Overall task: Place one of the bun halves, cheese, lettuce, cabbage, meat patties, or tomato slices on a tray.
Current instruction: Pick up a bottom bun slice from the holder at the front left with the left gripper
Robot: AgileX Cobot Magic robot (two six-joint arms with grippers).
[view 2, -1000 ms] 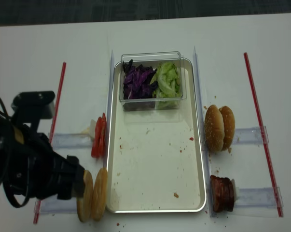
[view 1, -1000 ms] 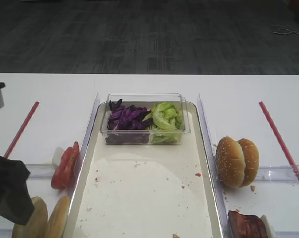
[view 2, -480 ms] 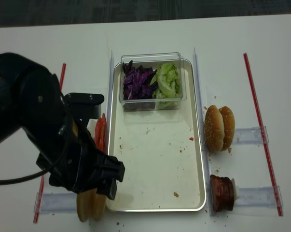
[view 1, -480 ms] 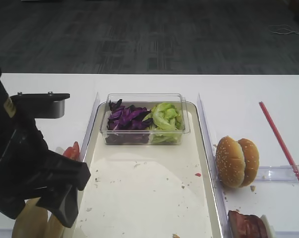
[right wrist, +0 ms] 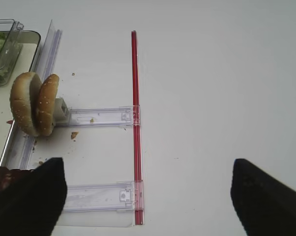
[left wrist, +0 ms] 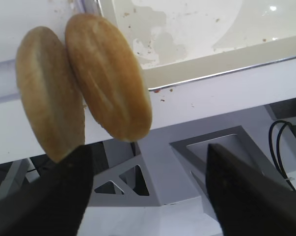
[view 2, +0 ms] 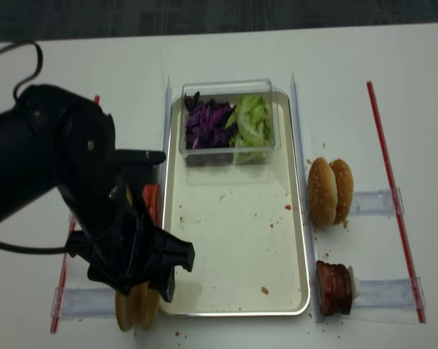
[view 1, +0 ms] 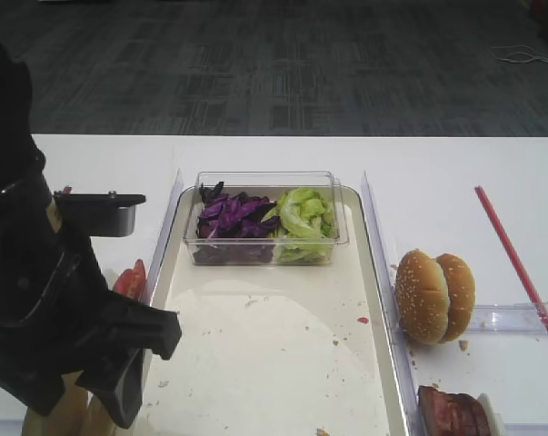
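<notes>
Exterior high view: the left arm fills the lower left of the frame, bent down over the bun halves point(view 1: 69, 411), of which only tan edges are seen at the bottom left corner. The tray point(view 1: 383, 300) occupies the centre, its pale floor bare but for crumbs; at its far end a clear tub holds the cabbage point(view 1: 230, 218) and the lettuce point(view 1: 303, 218). The tomato slices point(view 1: 131, 280) are partly hidden beside the tray's left rim. The sesame buns point(view 1: 434, 296) stand at right, and the meat patties point(view 1: 451, 413) are cut by the lower right edge.

Right wrist view: the right pincer point(right wrist: 148, 196) is shown with its two dark fingers wide apart in the lower corners, nothing between them, above bare worktop point(right wrist: 211, 98) and a red strip.

Left wrist view: two plain bun halves stand on edge, touching, in the upper left, just outside the tray's corner. The left pincer point(left wrist: 148, 196) is seen with its fingers apart and just short of the halves; no contact is visible.

Exterior high (realsense) view: the arm covers the lower left; the halves show beneath it.

The step in hand is judged to be the approach to grasp a bun half. Next, the fingers would need to be lowered astride one half only.
</notes>
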